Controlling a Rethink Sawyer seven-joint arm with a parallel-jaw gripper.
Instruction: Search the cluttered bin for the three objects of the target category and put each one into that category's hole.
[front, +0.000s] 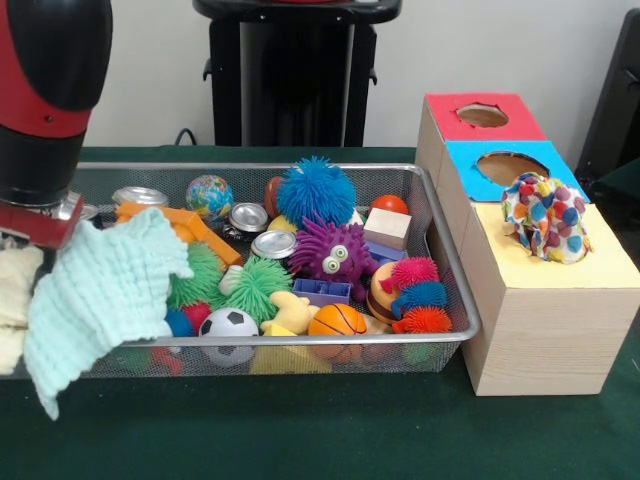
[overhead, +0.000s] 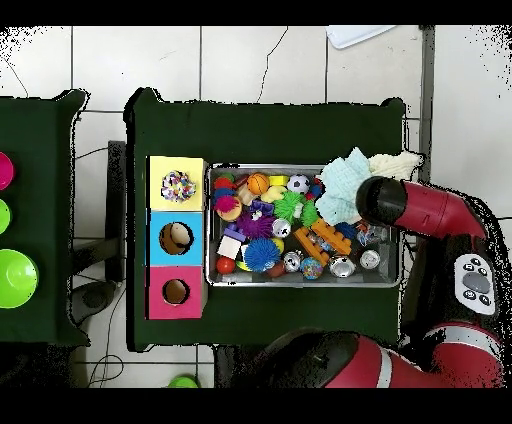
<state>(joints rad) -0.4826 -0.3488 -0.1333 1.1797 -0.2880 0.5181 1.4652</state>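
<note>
The mint cloth (front: 105, 290) hangs limp from under the arm at the bin's (front: 440, 240) nine o'clock edge in the front view. It looks light and floppy, best pinched at a bunched fold. The pincer (front: 40, 222) seems clamped on it, though its tips are hidden. Both views show a second, cream cloth (overhead: 398, 165) beside it and a patterned cloth (overhead: 178, 185) already plugging the yellow hole.

The red and black robot arm (front: 45, 110) is cut off by the top and left picture edges. Its gripper is concealed behind the pale green waffle-weave cloth (front: 100, 295); finger state cannot be determined. The cloth covers the left portion of the silver wire-mesh bin (front: 445, 270), concealing the contents beneath.
</note>
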